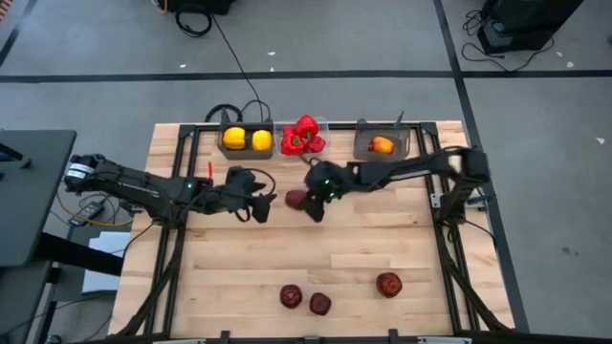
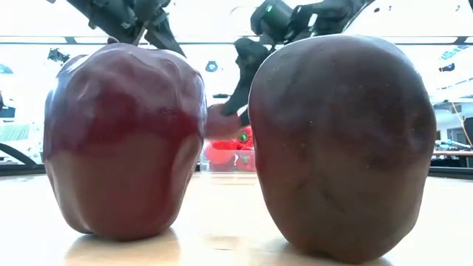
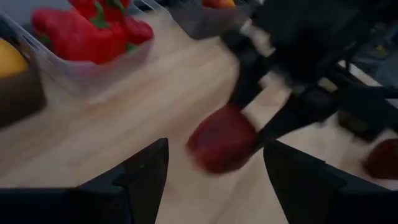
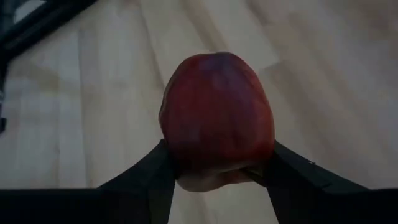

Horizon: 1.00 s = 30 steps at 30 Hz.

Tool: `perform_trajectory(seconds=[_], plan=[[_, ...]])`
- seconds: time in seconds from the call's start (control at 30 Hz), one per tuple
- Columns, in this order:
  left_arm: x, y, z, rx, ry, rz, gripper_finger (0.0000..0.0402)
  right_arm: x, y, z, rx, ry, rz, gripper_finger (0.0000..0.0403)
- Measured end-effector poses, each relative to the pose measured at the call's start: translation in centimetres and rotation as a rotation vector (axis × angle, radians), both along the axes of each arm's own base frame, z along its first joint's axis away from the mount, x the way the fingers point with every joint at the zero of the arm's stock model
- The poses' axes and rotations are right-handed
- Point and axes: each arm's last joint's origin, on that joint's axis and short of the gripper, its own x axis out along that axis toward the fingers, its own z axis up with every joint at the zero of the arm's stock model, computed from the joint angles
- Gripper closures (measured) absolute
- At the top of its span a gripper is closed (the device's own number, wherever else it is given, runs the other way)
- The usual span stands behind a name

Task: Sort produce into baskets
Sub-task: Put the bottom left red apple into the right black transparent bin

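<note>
My right gripper [image 1: 308,203] is shut on a dark red apple [image 1: 296,199] over the middle of the table, in front of the clear basket [image 1: 302,122] of red peppers [image 1: 302,137]. My left gripper [image 1: 260,206] is open and empty just to the apple's left; its fingers frame the apple in the left wrist view [image 3: 222,138]. A dark basket [image 1: 247,125] holds two yellow peppers [image 1: 247,139]. Another dark basket [image 1: 363,143] holds an orange-red piece [image 1: 382,144]. Three more apples [image 1: 319,304] rest on the table near its front edge. My right gripper pinches the apple's two opposite sides [image 4: 171,155] between its two fingers. The fingers [image 3: 245,87] slant down at it from above and from the table's right. The apple [image 2: 220,122] sits lifted clear of the table.
The three baskets stand in a row along the table's far edge. Two of the front apples [image 2: 122,140] [image 2: 340,140] fill the low view. The third apple [image 1: 388,284] lies to the right of them. Bare wood lies between the grippers and the front apples.
</note>
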Motion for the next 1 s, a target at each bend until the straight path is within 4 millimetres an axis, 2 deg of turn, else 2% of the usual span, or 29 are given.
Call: perform_trajectory(seconds=[0.1,0.23,0.3,0.4,0.57,0.67,0.9,0.93,1.0], plan=[[0.2,0.8,0.1,0.015,0.003,-0.015,0.0134,-2.4,-1.2,2.9,-0.09,0.05,-0.082,0.0191],[1.9,1.2,1.2,0.09,-0.119,-0.184,0.0137,-5.9,-3.6,6.6,-0.19,0.072,-0.251,0.0191],[2.8,1.5,2.0,0.144,-0.207,-0.24,0.014,-7.7,-5.1,7.9,-0.214,0.079,-0.34,0.0191],[3.7,2.4,1.9,0.183,-0.24,-0.258,0.014,-10.4,-7.4,9.2,-0.249,0.125,-0.516,0.0191],[4.7,3.2,0.6,0.129,-0.214,-0.267,0.0141,-14.6,-10.9,8.7,-0.235,0.321,-0.83,0.0191],[5.3,3.1,0.0,0.126,-0.212,-0.269,0.0142,-16.3,-12.5,8.0,-0.198,0.379,-0.918,0.0191],[5.4,3.2,-0.3,0.158,-0.189,-0.272,0.0144,-19.1,-14.7,6.3,-0.108,0.53,-1.033,0.0191],[5.4,3.2,-0.3,0.146,-0.196,-0.255,0.0144,-19.4,-14.9,6.2,-0.092,0.55,-1.05,0.0187],[5.4,3.4,-0.3,0.128,-0.2,-0.241,0.0142,-20.0,-15.0,5.9,-0.045,0.581,-1.065,0.0145]])
